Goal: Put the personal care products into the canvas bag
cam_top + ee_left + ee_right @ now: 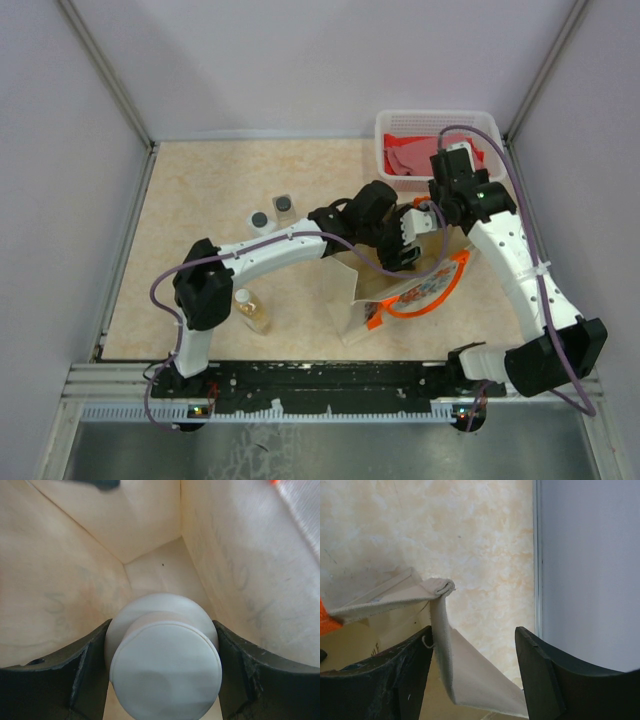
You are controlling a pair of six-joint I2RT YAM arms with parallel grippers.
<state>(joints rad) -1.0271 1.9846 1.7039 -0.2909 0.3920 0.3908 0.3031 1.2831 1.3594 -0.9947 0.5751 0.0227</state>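
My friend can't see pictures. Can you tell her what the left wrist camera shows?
The left gripper holds a cream bottle with a cream cap, seen cap-first, with a dark finger on each side. The bottle is inside the beige bag, whose cloth walls and floor fill the rest of the view.

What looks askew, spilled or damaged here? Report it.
Nothing spilled or damaged. Only the bag looks untidy: its rim is creased and folded over between the right gripper's open fingers, and one orange handle flops outward. The left gripper holds the cream bottle inside it.
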